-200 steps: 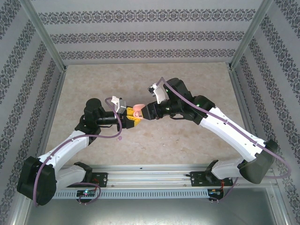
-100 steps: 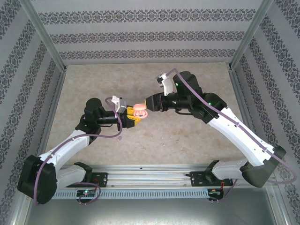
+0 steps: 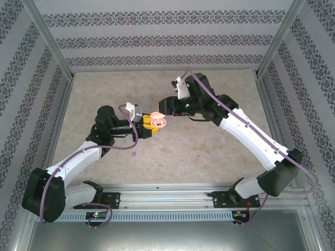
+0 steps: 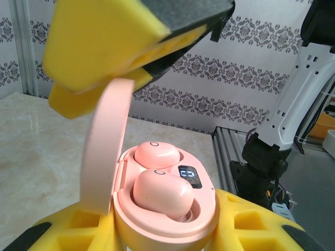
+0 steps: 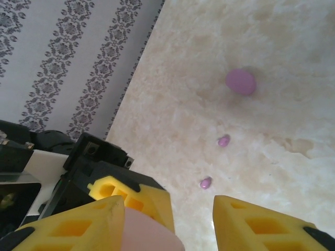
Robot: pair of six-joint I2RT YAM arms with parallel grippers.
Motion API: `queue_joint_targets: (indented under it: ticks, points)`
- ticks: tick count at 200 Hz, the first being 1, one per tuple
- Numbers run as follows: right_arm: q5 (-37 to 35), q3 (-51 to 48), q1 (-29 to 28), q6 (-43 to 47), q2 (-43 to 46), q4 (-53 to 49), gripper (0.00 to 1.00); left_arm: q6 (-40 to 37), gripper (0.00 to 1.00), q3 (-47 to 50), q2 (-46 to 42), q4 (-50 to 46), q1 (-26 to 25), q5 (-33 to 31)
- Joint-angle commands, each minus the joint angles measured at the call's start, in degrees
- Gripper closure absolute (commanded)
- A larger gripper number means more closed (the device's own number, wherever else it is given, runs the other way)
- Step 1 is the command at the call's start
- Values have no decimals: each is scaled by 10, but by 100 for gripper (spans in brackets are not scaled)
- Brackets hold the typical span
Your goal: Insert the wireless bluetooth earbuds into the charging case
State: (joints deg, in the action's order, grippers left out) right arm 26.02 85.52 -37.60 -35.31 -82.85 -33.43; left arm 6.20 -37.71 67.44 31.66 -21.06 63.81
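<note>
Two pale pink earbuds (image 4: 162, 191) sit in the wells of the pink charging case (image 4: 172, 222), one just behind the other, both low inside its rim. A small lit display (image 4: 189, 175) shows on the case's inner face, just beside the buds on the side away from the hinge. The lid (image 4: 107, 151) stands open, nearly upright from that hinge.

The left gripper (image 3: 150, 127) is clamped narrowly on the lower half of the pink charging case, a yellow finger (image 4: 251, 225) pressed to each side, and holds it raised above the table (image 3: 199, 151). The right gripper (image 5: 167, 217) hangs just over the case with its jaws standing apart and nothing pinched between them. One of its yellow pads (image 4: 99, 47) lies against the top edge of the lid, while the other finger stands clear of the case.

Down on the table, well apart from the pink charging case, lie two purple earbuds (image 5: 224, 140), near each other but not touching. Farther from the pink charging case than those buds rests a rounded purple case (image 5: 241, 82), flat on the table. Whether it is open or closed is too blurred to tell.
</note>
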Motion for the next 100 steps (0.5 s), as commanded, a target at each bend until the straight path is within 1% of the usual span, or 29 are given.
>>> queue_joint_targets:
  ticks: [1,62,100]
  points:
    - [36,-24,3,-28,15,29,52,17,83,-25,9,40,-8,-5]
    - [59,-88,14,-75,46,71,48,91,83,-20,35,130,-8,-23]
    - [102,-134,24,-137,53,144,46,113,83,-27,46,155,-8,-32]
